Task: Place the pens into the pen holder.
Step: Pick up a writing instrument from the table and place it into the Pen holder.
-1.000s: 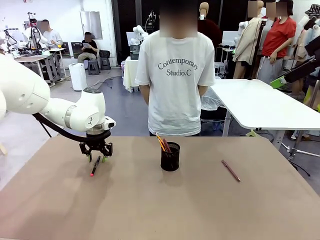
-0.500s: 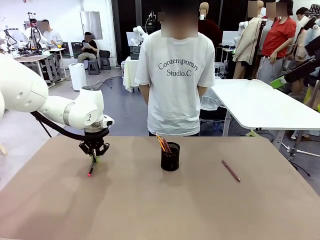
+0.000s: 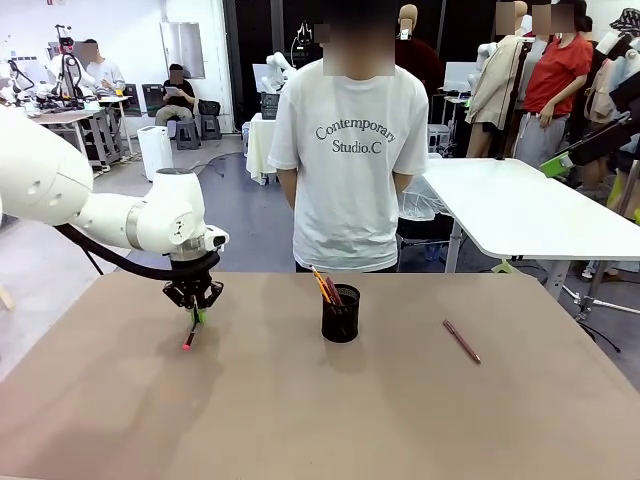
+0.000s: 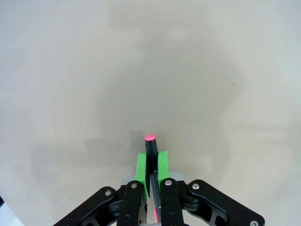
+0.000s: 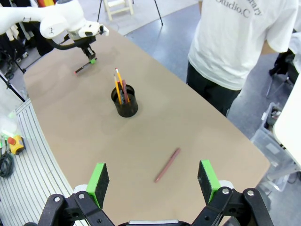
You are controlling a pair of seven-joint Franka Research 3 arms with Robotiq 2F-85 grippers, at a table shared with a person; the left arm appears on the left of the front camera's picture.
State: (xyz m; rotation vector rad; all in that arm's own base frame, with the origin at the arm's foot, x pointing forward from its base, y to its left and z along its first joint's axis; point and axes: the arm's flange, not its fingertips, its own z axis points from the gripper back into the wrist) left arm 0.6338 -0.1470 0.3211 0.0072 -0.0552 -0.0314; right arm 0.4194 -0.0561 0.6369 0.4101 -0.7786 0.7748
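the left gripper (image 3: 197,314) hangs low over the tabletop (image 3: 300,420), well off to the left of the pen holder (image 3: 340,315), its jaws clamped together on the black pen with pink-red end (image 3: 189,338). in the left wrist view the green pads (image 4: 141,167) press on both sides of the dark barrel, and the pink-red end (image 4: 149,137) sticks out past them toward the tabletop. from the front the pen slants down from the jaws, pink end lowest; whether that end touches the tabletop cannot be told.

the pen holder stands upright near the middle of the tabletop, with the yellow-orange pencil (image 3: 320,284) and other thin sticks leaning out of its top toward the left.

the dark red pen (image 3: 461,341) lies flat on the tabletop, well to the right of the pen holder and apart from it.

the right gripper (image 5: 153,178) is high above the tabletop on the side of the dark red pen away from the pen holder, its jaws wide apart with nothing between them.

a person (image 3: 350,160) in a white t-shirt stands behind the pen holder at the far edge.
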